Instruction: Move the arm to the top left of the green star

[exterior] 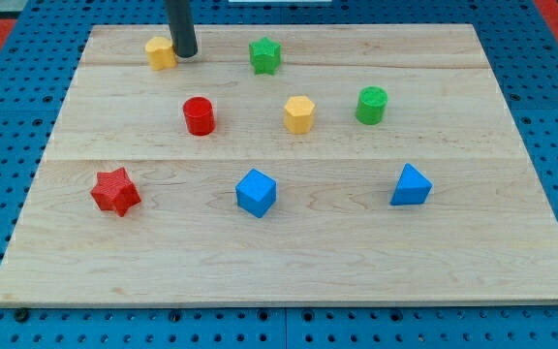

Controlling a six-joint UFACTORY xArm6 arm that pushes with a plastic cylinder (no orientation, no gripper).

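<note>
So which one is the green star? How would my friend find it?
Look along the wooden board's far edge, at the view's top. The green star sits there near the middle, to the right of my tip and the yellow block. The other green piece, the green cylinder, is round and lower right; the star has pointy bumps.

Your tip (184, 53) sits at the upper left of the frame, touching the yellow block (161, 52) on its right. Between it and the green star (264, 54) you've got bare board. The red cylinder (199, 115) and yellow hexagonal block (299, 113) stand lower, off that lane.
</note>
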